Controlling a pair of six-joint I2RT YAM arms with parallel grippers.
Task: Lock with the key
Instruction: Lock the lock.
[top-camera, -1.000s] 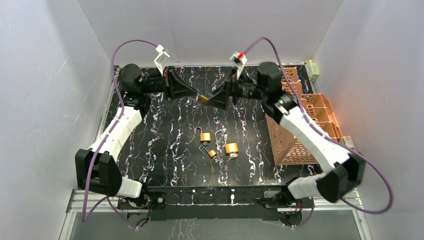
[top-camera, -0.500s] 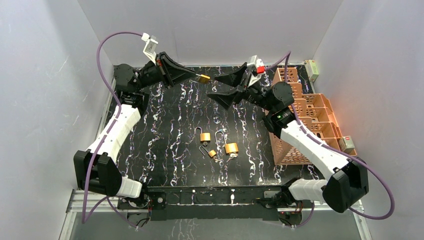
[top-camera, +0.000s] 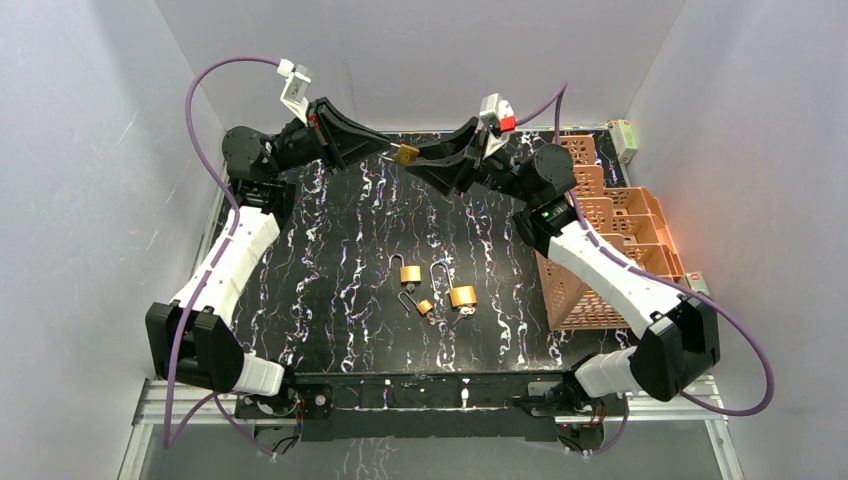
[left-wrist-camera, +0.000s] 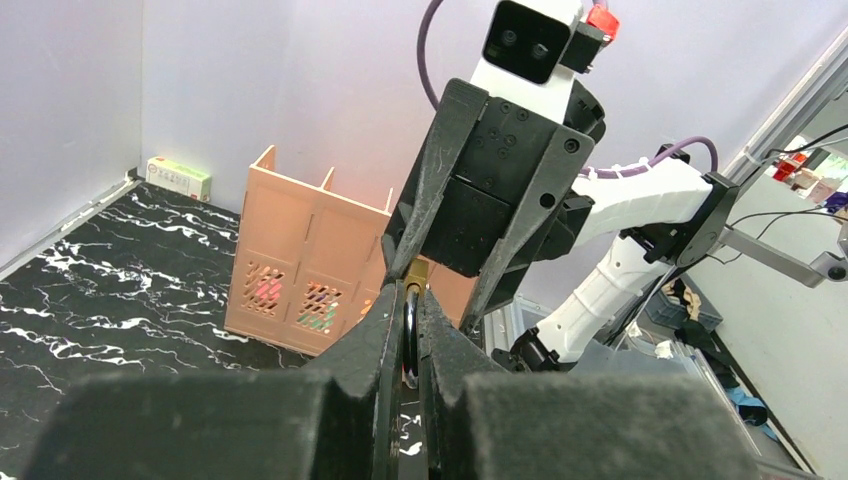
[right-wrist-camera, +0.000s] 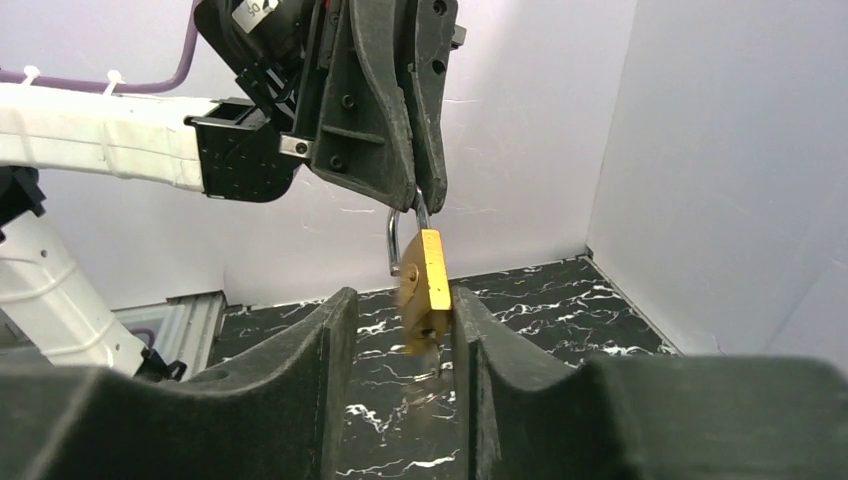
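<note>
Both arms are raised over the far end of the black marbled table (top-camera: 330, 250), with their tools meeting tip to tip above it. The left gripper (left-wrist-camera: 408, 305) is pressed together on the steel shackle (left-wrist-camera: 410, 335) of a brass padlock (right-wrist-camera: 425, 285), which hangs clear of the table with its body pointing away from that tool. The shackle stands out of the body on one side. The right gripper (right-wrist-camera: 402, 305) is spread, with one finger on each side of the padlock body. In the right wrist view the body sits against or just beside one finger, and a gap shows at the other. No firm pinch by this tool is visible. Something small and blurred hangs at the lower end of the body; I cannot tell what it is. Three more brass padlocks lie near the middle of the table with their shackles up: a medium one (top-camera: 410, 272), a larger one (top-camera: 463, 296) and a small one (top-camera: 425, 306). An orange perforated rack (top-camera: 600, 250) stands along the table's right edge, well apart from the held padlock.
</note>
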